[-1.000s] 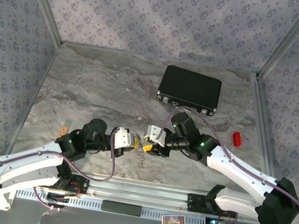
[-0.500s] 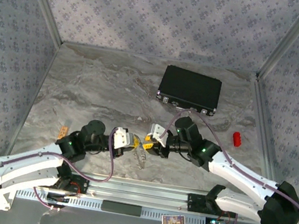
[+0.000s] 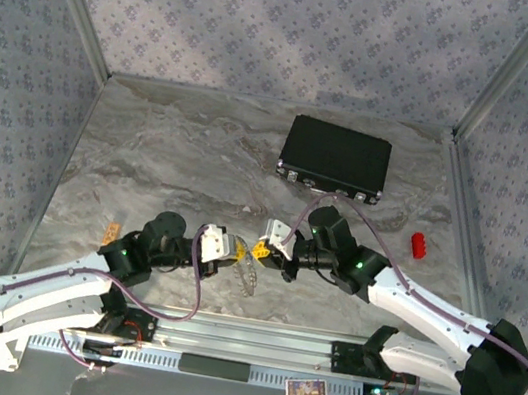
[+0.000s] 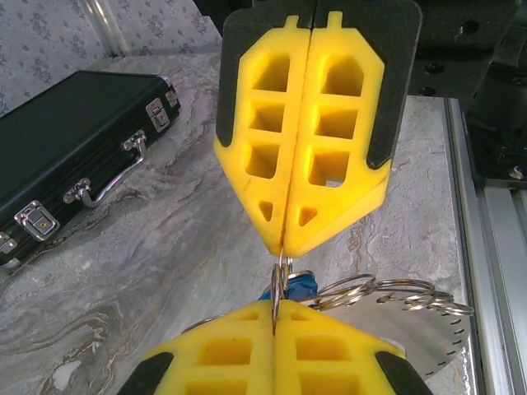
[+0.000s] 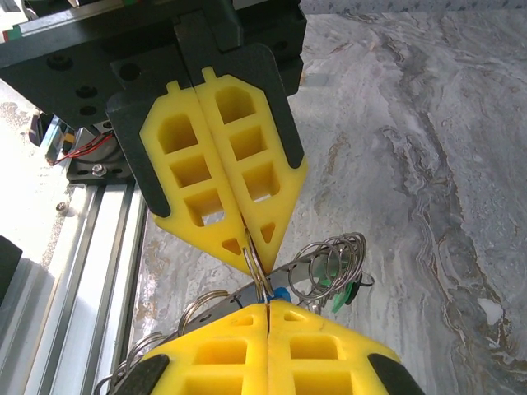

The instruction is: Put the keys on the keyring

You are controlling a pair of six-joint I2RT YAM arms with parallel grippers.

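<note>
My left gripper (image 3: 236, 251) and right gripper (image 3: 267, 250) meet tip to tip above the table's near middle. Both are shut on one thin metal ring (image 4: 280, 280) of the keyring, seen edge-on between the yellow fingers. In the left wrist view my left gripper (image 4: 275, 308) is at the bottom and the right gripper (image 4: 286, 245) faces it from above. The blue key head (image 4: 301, 287) hangs just behind the ring. The right wrist view has the right gripper (image 5: 268, 304), the left gripper (image 5: 253, 248), the blue key (image 5: 282, 292), the green key (image 5: 338, 297) and a bunch of rings (image 5: 331, 262).
A black case (image 3: 337, 157) lies at the back right, also in the left wrist view (image 4: 74, 132). A small red object (image 3: 418, 245) sits near the right wall and a small orange piece (image 3: 112, 230) at the left. The aluminium rail (image 3: 250, 342) runs along the near edge.
The right wrist has shifted slightly toward the near edge and the left gripper has stayed still. The right gripper has closed and the left stays shut, tip to tip, on the ring.
</note>
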